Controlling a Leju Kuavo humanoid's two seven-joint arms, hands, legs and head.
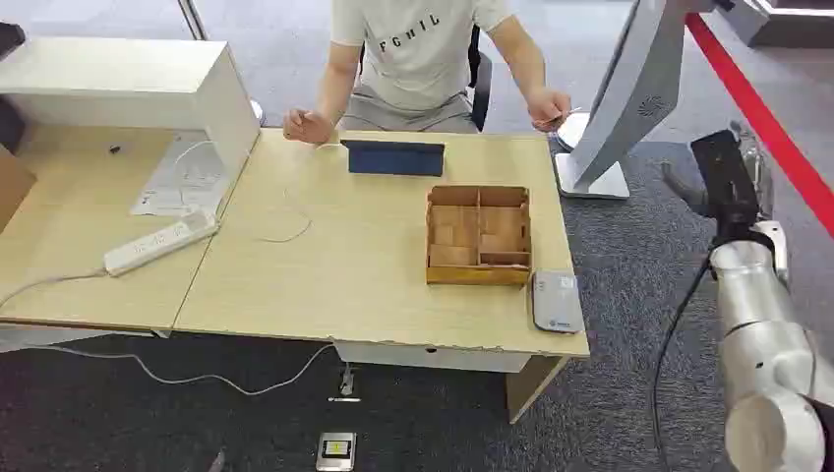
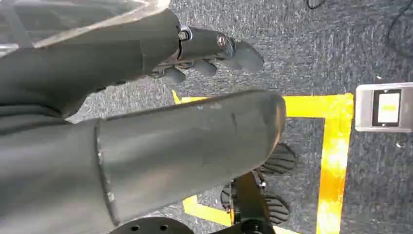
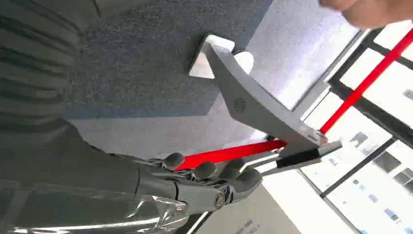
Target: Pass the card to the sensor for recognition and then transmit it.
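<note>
Card (image 1: 571, 114) pinched in seated person's hand (image 1: 547, 105) at far right table edge, right hand (image 3: 204, 183) raised empty with fingers loosely apart, left hand (image 2: 214, 48) hanging empty: risks fumbled handover.

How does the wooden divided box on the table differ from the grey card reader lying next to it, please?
The wooden box is brown, open-topped and split into compartments; the card reader is a flat, closed, light grey slab. The wooden box is clearly larger and taller, while the card reader lies low at the table's front right corner. Both rest on the light wooden table, side by side.
</note>
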